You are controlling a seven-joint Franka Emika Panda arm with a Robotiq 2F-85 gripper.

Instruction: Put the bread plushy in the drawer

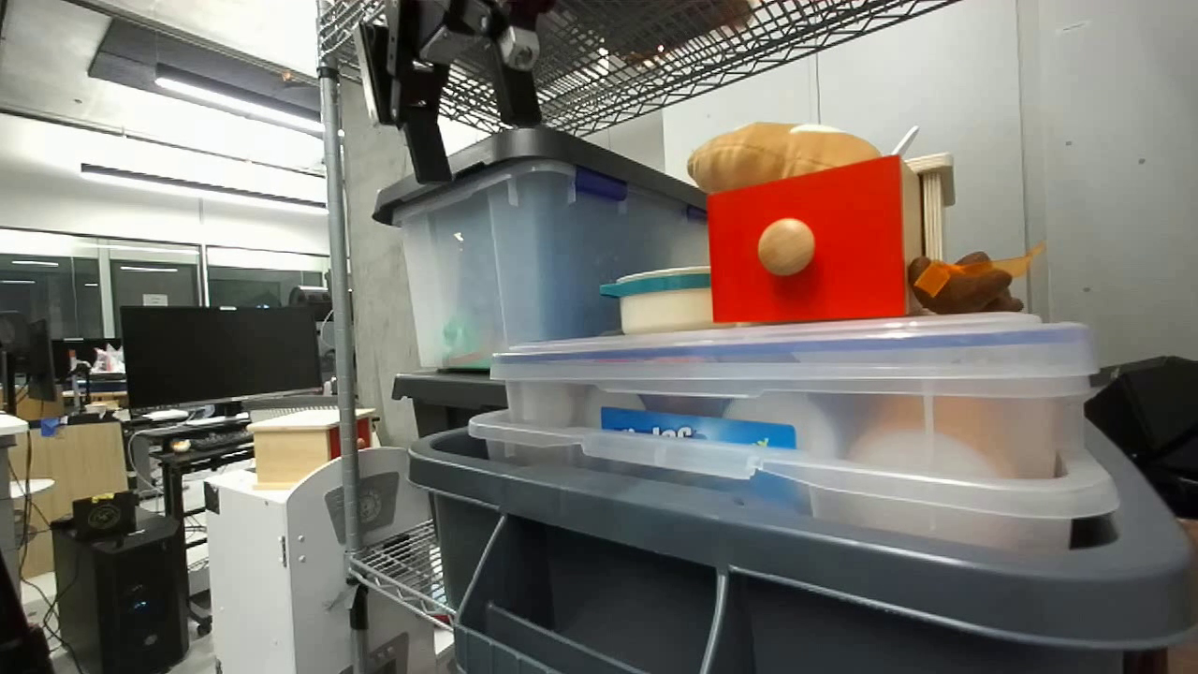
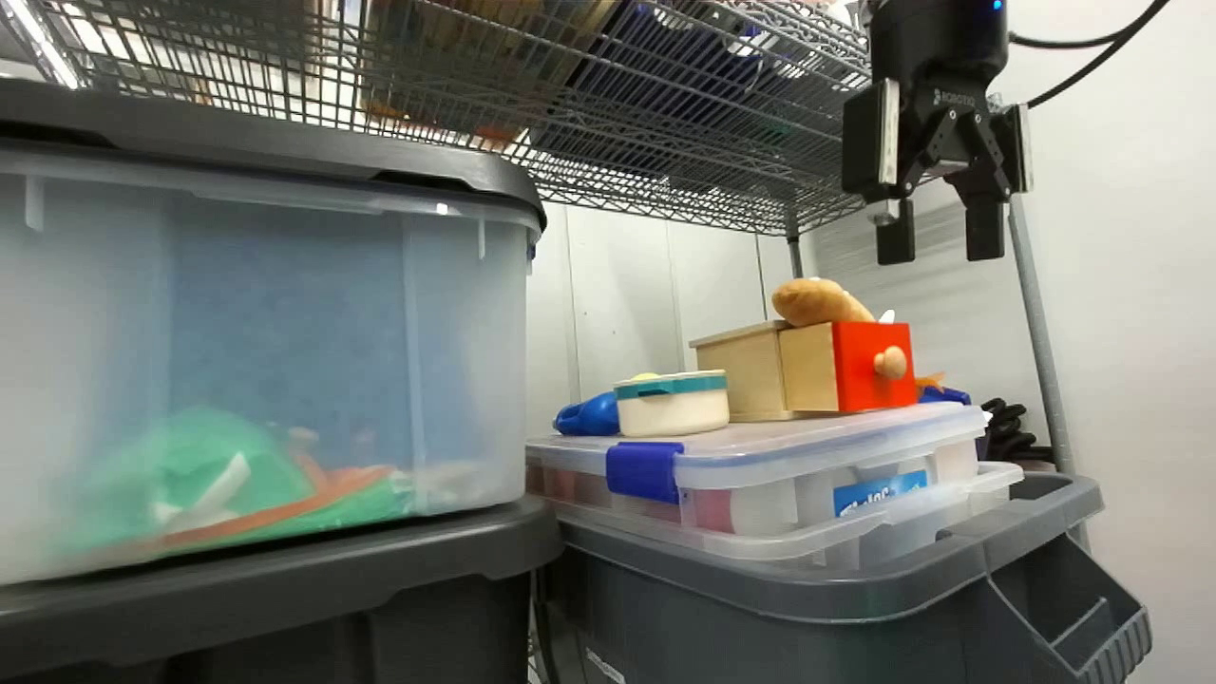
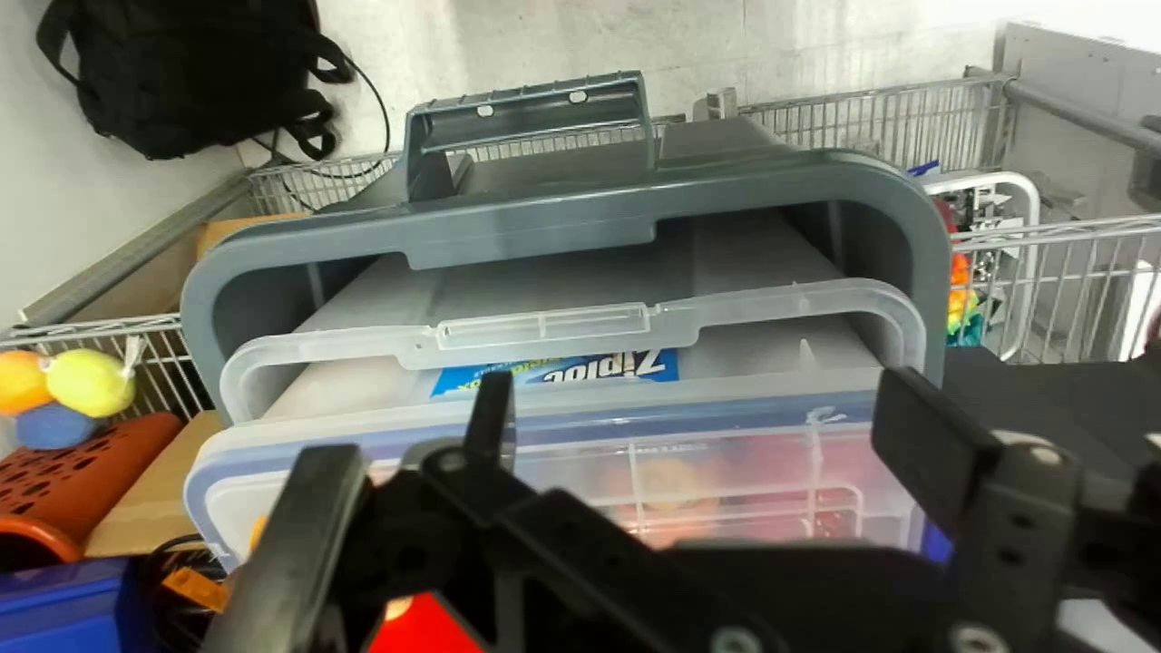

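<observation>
Lower than the hand [image 2: 940, 252] and well apart from it, on the lid of a clear bin [image 1: 655, 374]: the drawer [image 2: 848, 370], apparently slid out from its wooden housing [image 2: 739, 375]. Probably light but stiff, and likely to skid on smooth plastic if pushed; best not leaned on. As for the hand itself, fingers [image 2: 985, 231] spread wide, nothing between. Also lower than the hand and untouched by it, the bread plushy [image 1: 777, 154], lying across the top of the drawer behind the red front [image 1: 847, 253]. Likely light, soft and springy, not fragile, with little slip (a guess from the plump, cloth-like look alone). Best taken from straight above, across the narrow middle, with a gentle squeeze; at a rounded end, liable to swing or roll. Roughly as long as the red front in width, so perhaps in need of a turn or a light press to fit.

Hidden: the inside of the drawer, in both exterior views; only a red patch in the wrist view, low down among the parts of the hand. The hand [image 1: 480, 150], cut off along the top in an exterior view. The underside of the bread plushy: cannot tell whether resting on the rim or sunk partly inside. Lower than the hand, beside the drawer, a brown plush [image 1: 969, 283], unclear in shape. Smallest, a white tip [image 1: 904, 140] behind the bread plushy, too little showing to name.
</observation>
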